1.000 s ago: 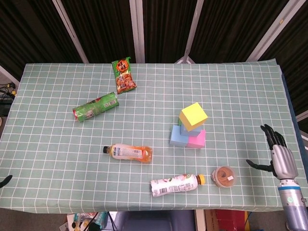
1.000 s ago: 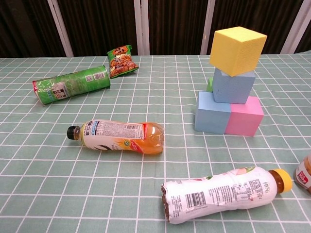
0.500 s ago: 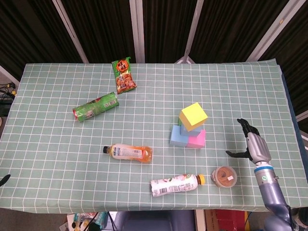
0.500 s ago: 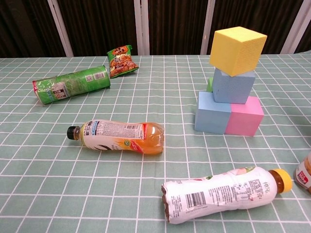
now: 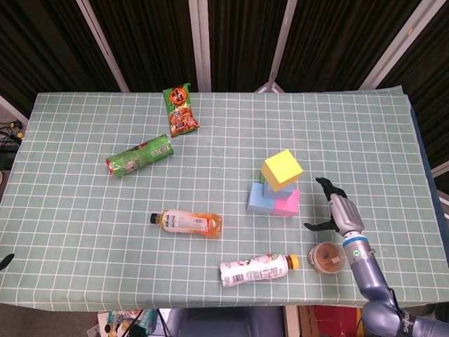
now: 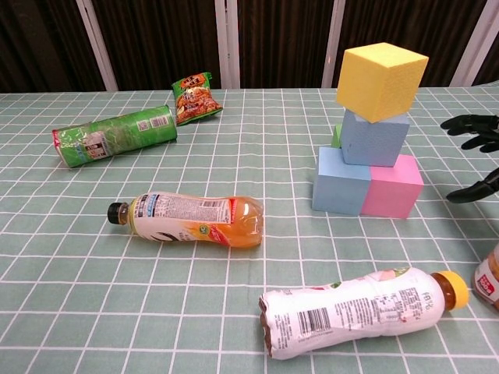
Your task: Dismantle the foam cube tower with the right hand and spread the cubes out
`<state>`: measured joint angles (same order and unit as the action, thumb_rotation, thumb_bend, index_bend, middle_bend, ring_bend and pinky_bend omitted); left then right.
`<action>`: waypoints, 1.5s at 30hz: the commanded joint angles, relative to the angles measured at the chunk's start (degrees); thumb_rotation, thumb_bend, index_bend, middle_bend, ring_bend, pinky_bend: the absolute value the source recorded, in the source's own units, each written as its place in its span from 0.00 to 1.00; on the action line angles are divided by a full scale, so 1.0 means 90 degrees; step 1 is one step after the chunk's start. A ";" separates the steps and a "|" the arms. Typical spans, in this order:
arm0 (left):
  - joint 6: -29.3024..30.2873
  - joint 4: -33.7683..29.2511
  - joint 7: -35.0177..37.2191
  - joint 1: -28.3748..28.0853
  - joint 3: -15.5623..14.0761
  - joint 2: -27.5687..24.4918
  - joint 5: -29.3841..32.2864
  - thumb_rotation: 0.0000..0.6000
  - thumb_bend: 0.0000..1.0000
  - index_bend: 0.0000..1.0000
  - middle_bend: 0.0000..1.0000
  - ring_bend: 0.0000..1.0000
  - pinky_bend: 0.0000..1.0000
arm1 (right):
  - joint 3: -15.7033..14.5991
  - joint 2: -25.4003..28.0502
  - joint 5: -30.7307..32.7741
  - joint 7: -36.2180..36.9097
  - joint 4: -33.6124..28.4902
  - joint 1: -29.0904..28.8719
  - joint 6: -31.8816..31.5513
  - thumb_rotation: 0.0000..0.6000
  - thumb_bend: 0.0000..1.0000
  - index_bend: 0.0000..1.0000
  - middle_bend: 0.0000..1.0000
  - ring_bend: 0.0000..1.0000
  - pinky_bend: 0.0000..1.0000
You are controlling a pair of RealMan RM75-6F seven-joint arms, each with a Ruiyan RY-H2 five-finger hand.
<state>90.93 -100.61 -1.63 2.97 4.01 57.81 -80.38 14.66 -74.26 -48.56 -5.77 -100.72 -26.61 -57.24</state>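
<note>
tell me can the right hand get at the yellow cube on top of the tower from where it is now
Probably yes. The right hand is open, holds nothing, and sits just to the right of the tower, with only bare tablecloth between them. The yellow cube is the topmost block, uncovered, and the small jar lies nearer the robot, out of that path.

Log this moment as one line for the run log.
right hand: open, beside tower, apart | yellow cube: atop tower | tower: intact | left hand: barely visible

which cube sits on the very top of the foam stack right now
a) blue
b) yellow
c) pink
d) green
b: the yellow cube sits tilted on the upper blue cube, above the lower blue cube and the pink cube, untouched by the open right hand.
</note>
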 commanded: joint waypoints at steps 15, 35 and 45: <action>-0.0205 -0.0011 -0.0366 -0.0147 0.0081 0.0135 0.0244 1.00 0.15 0.19 0.00 0.00 0.00 | 0.0076 -0.0757 0.0490 -0.0141 0.0816 -0.0428 0.0047 1.00 0.13 0.13 0.05 0.14 0.00; -0.0204 -0.0011 -0.0311 -0.0152 0.0120 0.0115 0.0348 1.00 0.15 0.19 0.00 0.00 0.00 | 0.0176 -0.1144 0.0822 -0.0449 0.0858 -0.0709 -0.0127 1.00 0.13 0.15 0.08 0.17 0.00; -0.0235 -0.0004 -0.0298 -0.0169 0.0125 0.0110 0.0375 1.00 0.15 0.19 0.00 0.00 0.00 | 0.0402 -0.1396 0.1157 -0.0507 0.1083 -0.0854 -0.0295 1.00 0.13 0.25 0.20 0.31 0.00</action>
<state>88.78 -100.64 -4.35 1.42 5.11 58.82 -77.04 18.26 -86.76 -38.25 -10.22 -91.05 -34.24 -59.82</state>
